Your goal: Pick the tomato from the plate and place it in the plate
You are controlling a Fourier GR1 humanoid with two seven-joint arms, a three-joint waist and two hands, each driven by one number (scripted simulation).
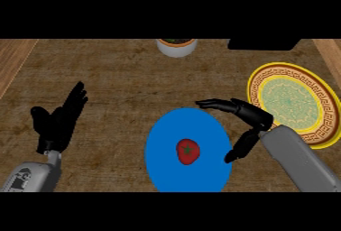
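A red tomato (188, 151) lies on the blue plate (166, 135) in the middle of the counter. To its right, beyond the right hand, sits a yellow patterned plate (290, 101) with a green centre. My right hand (250, 116) hovers over the blue plate's right rim, fingers stretched left above the plate and thumb hanging down beside the rim; it is open and holds nothing. The tomato lies to the lower left of that hand, apart from it. My left hand (58, 122) rests open at the left with fingers up.
A white pot (177, 47) with a plant stands at the counter's far edge. A black object (263, 43) sits at the far right. Lighter wooden strips border the counter on both sides.
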